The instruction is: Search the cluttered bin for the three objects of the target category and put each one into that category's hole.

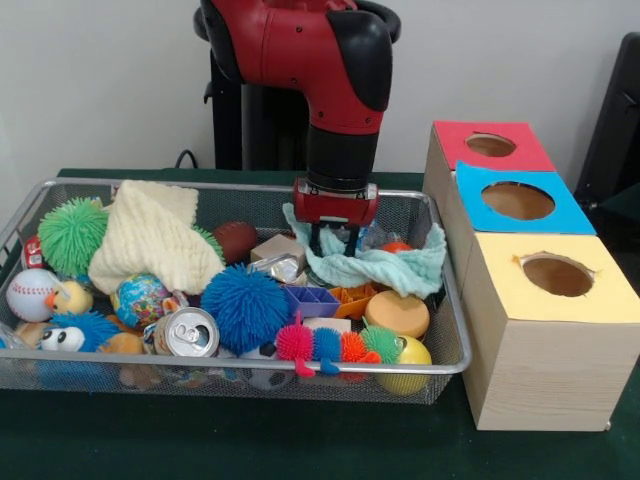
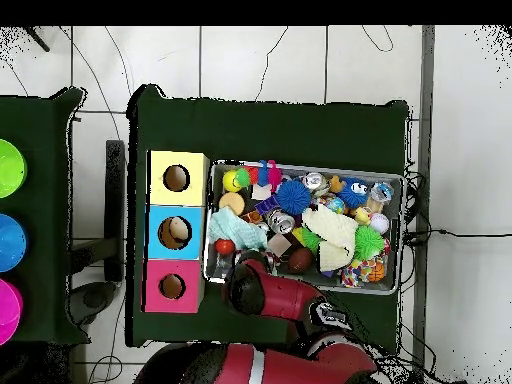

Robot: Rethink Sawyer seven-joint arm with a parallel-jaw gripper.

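The robot's claw [image 1: 335, 243] hangs straight down inside a wire mesh bin [image 1: 452, 345], its dark fingers lowered onto a crumpled mint-green cloth [image 1: 385, 266] near the bin's back right corner. The fingers stand wide apart with cloth bunched around them; whether they actually grip it cannot be told.

Just beside the cloth, toward the front, lie an orange disc-shaped sponge [image 1: 397, 313] and a yellow ball [image 1: 407, 355]. Left of the claw sit a small wooden block [image 1: 277, 247], a brown football-shaped ball [image 1: 235, 240] and a purple tray [image 1: 312, 300]. A fuzzy blue ball [image 1: 245, 306] rests in the middle, with a rainbow spiky caterpillar toy [image 1: 330, 345] along the front wall and a silver drink can [image 1: 187, 333] beside it. Further left are a cream knitted cloth [image 1: 150, 236], a green spiky ball [image 1: 72, 234], a globe-patterned ball [image 1: 142, 299], a baseball [image 1: 32, 294] and a blue furry toy with big eyes [image 1: 70, 335].

To the right of the bin, on the green tabletop [image 1: 300, 445], stand three wooden boxes in a row, each with a round hole on top: yellow [image 1: 556, 275] nearest, then blue [image 1: 517, 200], then red [image 1: 490, 145].
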